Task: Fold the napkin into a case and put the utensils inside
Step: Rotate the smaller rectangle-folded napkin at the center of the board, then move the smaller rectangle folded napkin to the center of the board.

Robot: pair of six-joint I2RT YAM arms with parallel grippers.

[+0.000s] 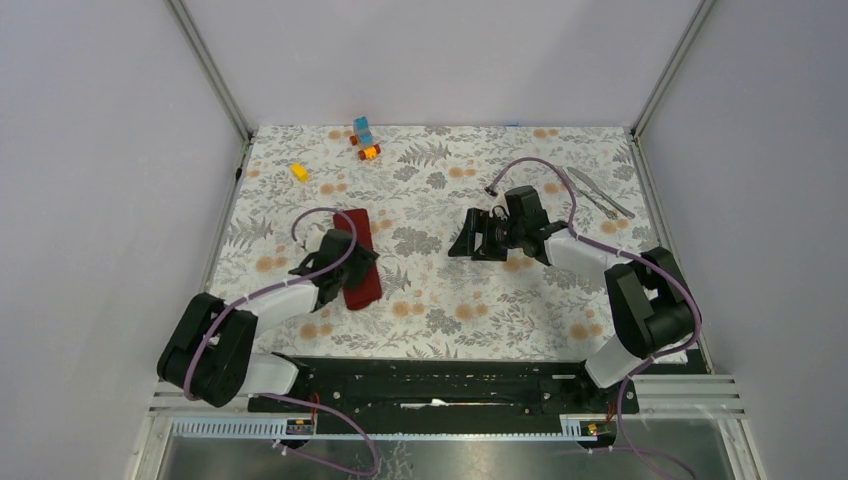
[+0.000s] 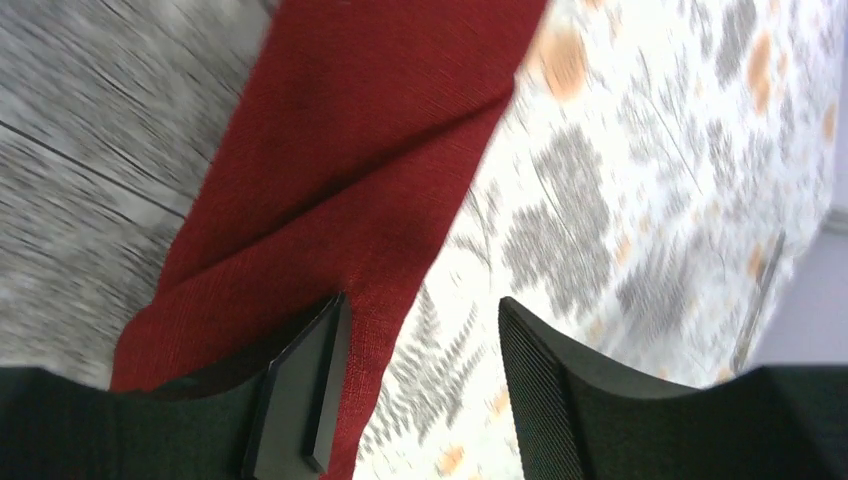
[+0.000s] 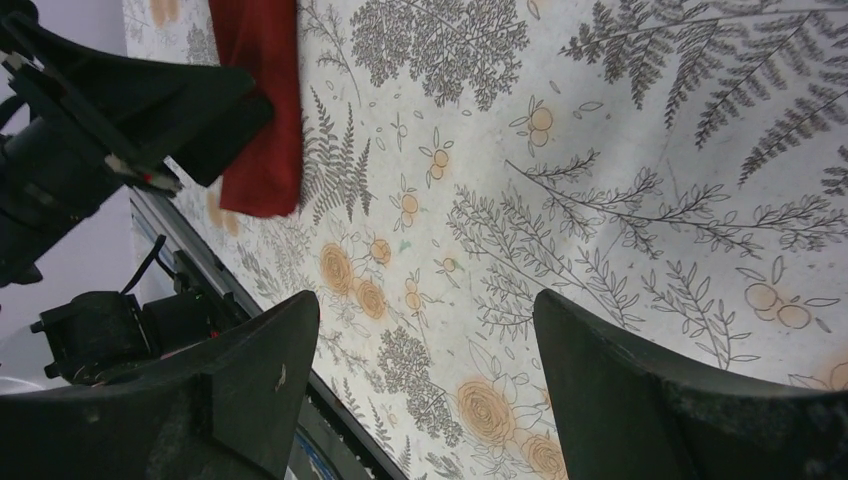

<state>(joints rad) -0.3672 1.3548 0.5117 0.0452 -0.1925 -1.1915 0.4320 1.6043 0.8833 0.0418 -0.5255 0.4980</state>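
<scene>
The red cloth is folded into a long, thin case (image 1: 358, 222). It lies flat on the left side of the flowery bench (image 1: 450, 300). One short end points to the far wall and the other points back toward the arms. In the left wrist view a fold line runs slantwise across it, with one layer lying on top of another. The cloth looks soft, with a fine weave.

The fork and knife (image 1: 598, 192) lie side by side in the far right corner of the bench — well apart from the case.

The left arm bends forward and down over the middle of the case. The left tool (image 1: 360, 262) is low over the cloth, with its two fingers spread apart and nothing held between them. One finger (image 2: 300, 400) is over the edge of the case and the other is over the bare bench. I cannot tell if that finger touches the cloth.

The right arm stretches from the right side toward the middle of the bench. The right tool (image 1: 462, 245) points left, toward the case. Its fingers are wide apart — only the flowery bench shows in the gap.

Some small toy blocks (image 1: 363, 138) sit near the far edge, and a yellow block (image 1: 299, 171) sits a bit nearer, to the left.
</scene>
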